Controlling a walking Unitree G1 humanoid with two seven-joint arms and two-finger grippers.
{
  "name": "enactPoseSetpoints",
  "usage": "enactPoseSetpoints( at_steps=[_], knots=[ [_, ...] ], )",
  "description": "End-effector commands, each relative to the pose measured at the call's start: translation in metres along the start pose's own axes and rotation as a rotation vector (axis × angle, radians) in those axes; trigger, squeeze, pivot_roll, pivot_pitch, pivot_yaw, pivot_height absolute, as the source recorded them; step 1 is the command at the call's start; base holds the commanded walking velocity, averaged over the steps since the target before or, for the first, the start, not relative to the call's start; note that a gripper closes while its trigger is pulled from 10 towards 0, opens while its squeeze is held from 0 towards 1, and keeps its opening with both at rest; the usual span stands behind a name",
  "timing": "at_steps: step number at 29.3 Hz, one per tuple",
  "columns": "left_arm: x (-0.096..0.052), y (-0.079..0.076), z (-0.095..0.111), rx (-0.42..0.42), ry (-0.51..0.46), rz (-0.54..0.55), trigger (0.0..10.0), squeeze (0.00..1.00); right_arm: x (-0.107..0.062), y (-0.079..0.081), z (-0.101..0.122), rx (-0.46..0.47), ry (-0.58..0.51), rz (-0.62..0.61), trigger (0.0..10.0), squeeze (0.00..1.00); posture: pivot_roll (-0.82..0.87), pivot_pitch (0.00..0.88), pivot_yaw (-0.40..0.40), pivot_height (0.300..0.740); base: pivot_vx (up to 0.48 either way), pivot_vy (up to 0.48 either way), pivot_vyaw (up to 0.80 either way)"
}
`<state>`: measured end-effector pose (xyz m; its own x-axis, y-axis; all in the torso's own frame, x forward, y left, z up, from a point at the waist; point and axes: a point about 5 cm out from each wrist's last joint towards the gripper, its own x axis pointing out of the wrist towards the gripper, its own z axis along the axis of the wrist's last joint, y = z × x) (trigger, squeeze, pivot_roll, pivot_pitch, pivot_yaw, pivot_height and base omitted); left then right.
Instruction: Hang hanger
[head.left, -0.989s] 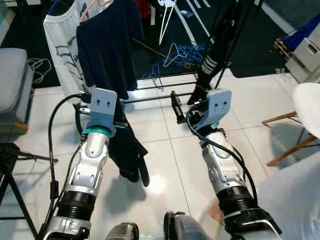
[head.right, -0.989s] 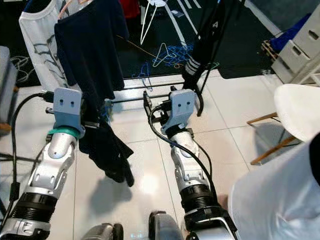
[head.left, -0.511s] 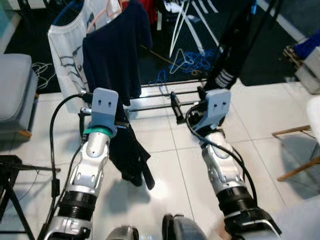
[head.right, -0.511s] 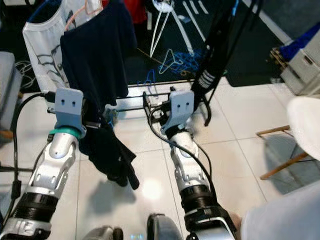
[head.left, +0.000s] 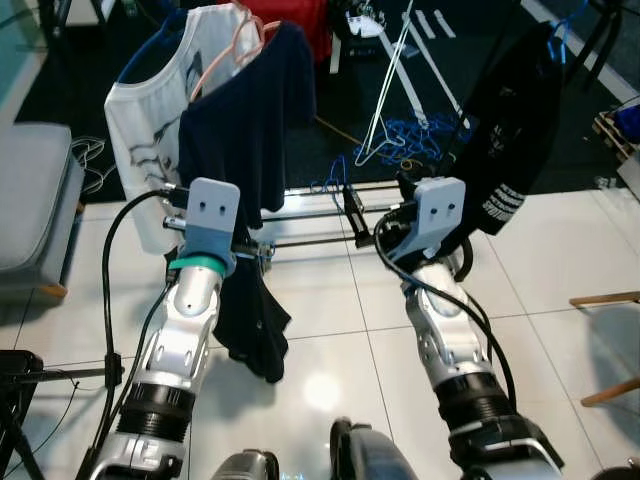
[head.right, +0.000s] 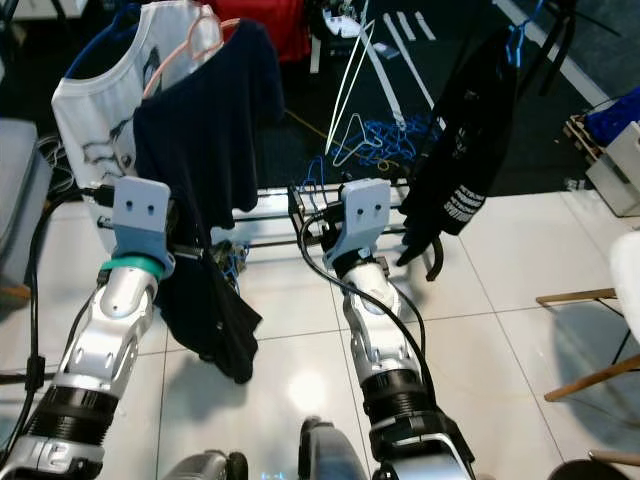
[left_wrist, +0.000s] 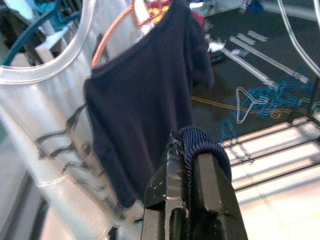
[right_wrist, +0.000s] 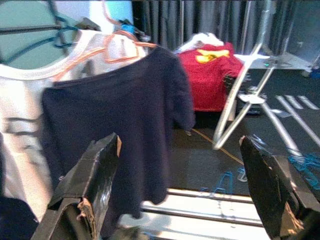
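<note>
1. The head view has tilted up since a second ago, so the hung navy shirt (head.left: 245, 110) on its pink hanger (head.left: 240, 45) shows whole.
2. The left gripper (left_wrist: 192, 200) stays clamped on dark cloth (head.left: 250, 320).
3. The right gripper (right_wrist: 180, 195) gapes wide, holding nothing, by the rack's base bars (head.left: 310, 212).
4. Spare hangers (head.left: 405, 140) lie on the dark floor beyond; hanging looks still ahead.

White lettering runs across the black garment (head.left: 510, 190) hanging on the right, too small to read. Nothing else carries legible text.

Dark garment (head.right: 205, 300) below left claw (head.right: 170, 238)
</note>
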<state>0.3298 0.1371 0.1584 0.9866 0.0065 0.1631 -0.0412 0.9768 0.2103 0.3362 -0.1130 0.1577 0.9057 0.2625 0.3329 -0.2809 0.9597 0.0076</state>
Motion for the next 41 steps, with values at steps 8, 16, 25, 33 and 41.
enactPoseSetpoints(
  at_steps=[8, 16, 25, 33, 41],
  knots=[
    [-0.007, 0.003, -0.004, -0.004, 0.011, -0.026, 10.0, 0.0, -0.002, 0.001, -0.001, 0.003, 0.005, 0.001, 10.0, 0.0, -0.06, 0.064, 0.035, 0.74, 0.0, 0.0, 0.0],
    [-0.009, 0.005, -0.004, -0.044, 0.05, -0.045, 10.0, 0.0, 0.0, 0.002, 0.001, 0.001, -0.002, 0.007, 10.0, 0.0, -0.05, 0.065, 0.038, 0.74, 0.0, 0.0, 0.0],
    [-0.016, 0.012, 0.01, 0.021, -0.012, -0.171, 10.0, 0.0, 0.006, 0.011, 0.022, -0.034, -0.078, 0.056, 10.0, 0.0, -0.04, 0.07, 0.039, 0.74, 0.0, 0.0, 0.0],
    [-0.004, 0.013, 0.056, -0.11, -0.139, -0.177, 10.0, 0.0, 0.025, 0.006, 0.079, -0.007, -0.273, 0.027, 10.0, 0.0, -0.04, 0.079, 0.046, 0.74, 0.0, 0.0, 0.0],
    [0.002, 0.017, 0.067, -0.104, -0.164, -0.166, 10.0, 0.0, 0.031, -0.011, 0.075, 0.056, -0.238, -0.06, 10.0, 0.0, -0.03, 0.093, 0.054, 0.74, 0.0, 0.0, 0.0]
  ],
)
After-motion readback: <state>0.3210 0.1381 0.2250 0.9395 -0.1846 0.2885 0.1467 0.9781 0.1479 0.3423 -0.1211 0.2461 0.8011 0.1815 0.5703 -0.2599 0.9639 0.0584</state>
